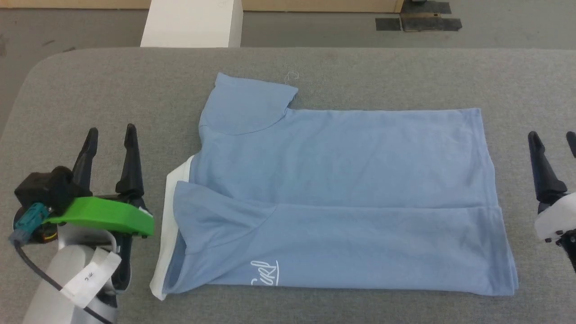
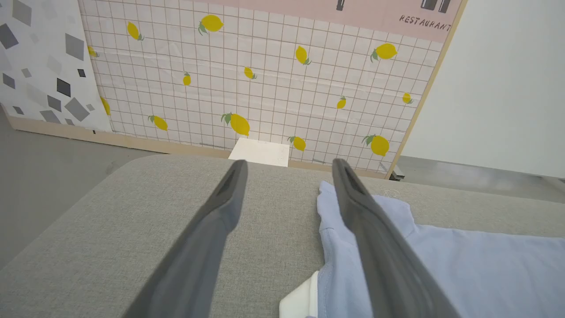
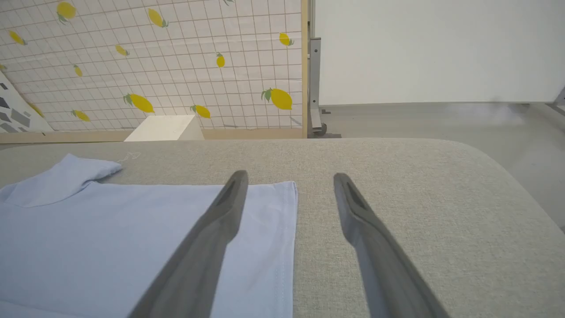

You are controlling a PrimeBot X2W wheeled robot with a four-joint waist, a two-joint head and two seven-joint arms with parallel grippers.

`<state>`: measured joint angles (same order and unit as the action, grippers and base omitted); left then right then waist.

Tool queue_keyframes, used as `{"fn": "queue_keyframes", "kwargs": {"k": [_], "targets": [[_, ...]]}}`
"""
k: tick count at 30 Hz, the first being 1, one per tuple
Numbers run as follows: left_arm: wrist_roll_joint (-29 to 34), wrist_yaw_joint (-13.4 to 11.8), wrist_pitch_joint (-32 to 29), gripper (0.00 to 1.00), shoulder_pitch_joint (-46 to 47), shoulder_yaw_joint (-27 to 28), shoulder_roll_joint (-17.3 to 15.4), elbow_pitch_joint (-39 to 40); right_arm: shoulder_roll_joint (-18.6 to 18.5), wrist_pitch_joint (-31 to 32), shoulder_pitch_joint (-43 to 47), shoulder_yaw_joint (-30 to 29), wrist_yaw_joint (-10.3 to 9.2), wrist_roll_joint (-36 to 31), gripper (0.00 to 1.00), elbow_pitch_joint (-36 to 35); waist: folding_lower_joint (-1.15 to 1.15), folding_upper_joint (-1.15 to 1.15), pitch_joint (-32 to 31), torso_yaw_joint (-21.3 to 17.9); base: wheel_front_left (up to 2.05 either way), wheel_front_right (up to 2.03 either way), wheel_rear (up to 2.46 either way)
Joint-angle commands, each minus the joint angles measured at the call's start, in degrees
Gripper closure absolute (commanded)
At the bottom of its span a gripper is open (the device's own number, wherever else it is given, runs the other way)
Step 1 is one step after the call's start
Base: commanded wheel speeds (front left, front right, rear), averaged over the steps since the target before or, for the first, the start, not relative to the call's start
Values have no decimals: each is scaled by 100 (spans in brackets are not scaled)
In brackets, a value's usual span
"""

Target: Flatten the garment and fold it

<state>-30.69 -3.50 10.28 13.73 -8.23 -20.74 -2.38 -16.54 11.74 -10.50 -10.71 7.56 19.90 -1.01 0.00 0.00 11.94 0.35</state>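
On the grey, coarsely woven table [image 1: 90, 90] with its rounded corners, the garment [image 1: 342, 180] is laid out sideways at the middle. It is a light blue T-shirt of soft, smooth knit. Its neck is turned to the robot's left and its straight, stitched hem to the right. The near long side is folded over the body, so a straight edge is seen running across the cloth. The near sleeve is folded over on top with that side. The far sleeve [image 1: 247, 103] is spread flat and rounded. A white inner panel [image 1: 168, 225] is exposed at the neck. The white script logo [image 1: 265, 273] is partly cut off by the near fold and cannot be read.

The left gripper [image 1: 112, 129] is held just beside the neck, its two dark tapered fingers spread wide with nothing between them. A glossy green part [image 1: 101, 213] and a white label [image 1: 90, 274] are carried on its wrist. The right gripper [image 1: 552, 137] is placed near the hem, partly cut off by the picture's edge; in the right wrist view its fingers are likewise parted and empty. Neither gripper touches the table. Beyond the table, a white block [image 1: 193, 22] is cut off at the top.
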Motion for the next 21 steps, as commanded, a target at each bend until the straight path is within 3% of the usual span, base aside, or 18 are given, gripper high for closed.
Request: {"fn": "queue_keyframes", "kwargs": {"k": [1, 11, 21], "targets": [[73, 52, 149, 0, 213, 0, 46, -97, 6, -166, -115, 51, -8, -34, 0, 93, 0, 0, 107, 20, 0, 0, 0], [245, 390, 335, 0, 984, -223, 158, -847, -45, -544, -505, 260, -8, -60, 0, 508, 0, 0, 582, 35, 0, 0, 0], [308, 741, -408, 0, 2746, -663, 228, -1821, -142, -428, -985, 455, -8, -74, 0, 352, 0, 0, 1298, -94, 0, 0, 0]]}}
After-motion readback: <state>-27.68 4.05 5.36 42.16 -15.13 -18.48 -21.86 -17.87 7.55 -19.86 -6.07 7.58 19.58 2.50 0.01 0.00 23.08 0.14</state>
